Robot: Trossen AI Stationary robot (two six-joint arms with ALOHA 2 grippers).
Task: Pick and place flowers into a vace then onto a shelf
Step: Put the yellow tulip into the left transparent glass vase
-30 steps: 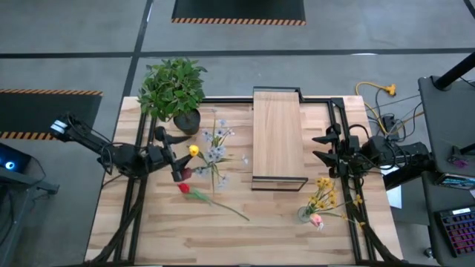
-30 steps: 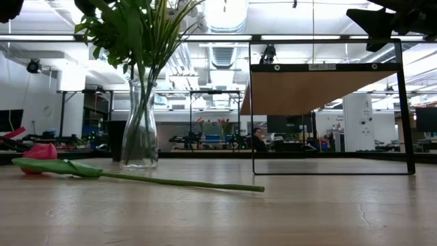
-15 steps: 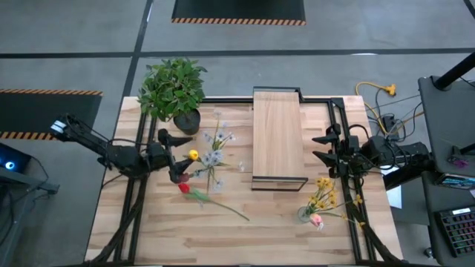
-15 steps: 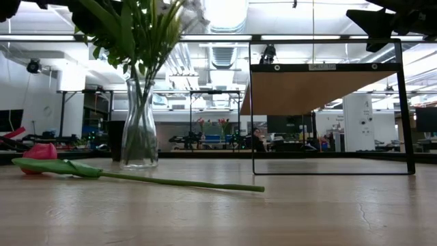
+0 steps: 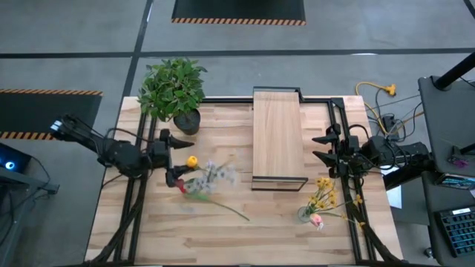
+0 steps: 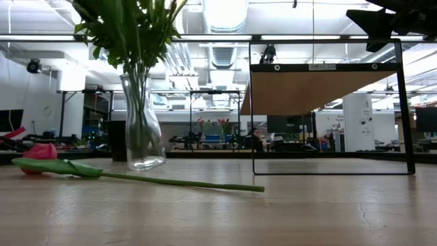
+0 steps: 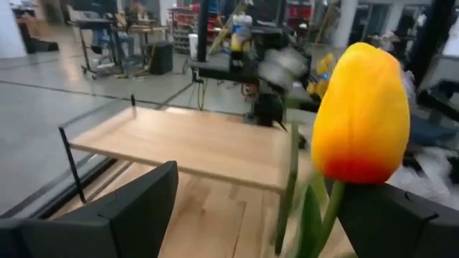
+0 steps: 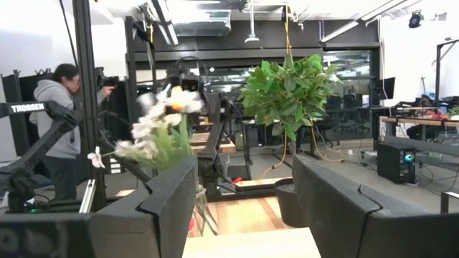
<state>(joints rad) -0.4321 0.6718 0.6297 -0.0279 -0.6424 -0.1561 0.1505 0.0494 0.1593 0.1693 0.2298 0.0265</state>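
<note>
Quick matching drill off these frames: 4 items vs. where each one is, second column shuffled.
1. potted plant
2. shelf
3. red tulip
4. small yellow blooms

A. lying flat on the table, left of centre
B. top-left table corner in the high view
C. mid-table, between the two arms
D. lower right of the table in the high view

Pairs: 1-B, 2-C, 3-A, 4-D

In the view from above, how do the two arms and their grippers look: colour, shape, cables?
Both arms are dark, almost black, built of slim jointed segments. The left gripper and right gripper each end in two flat, angular dark fingers. Black cables run along the arms; the left arm carries a small pale block near its base. On the right, a yellow cable lies nearby.
</note>
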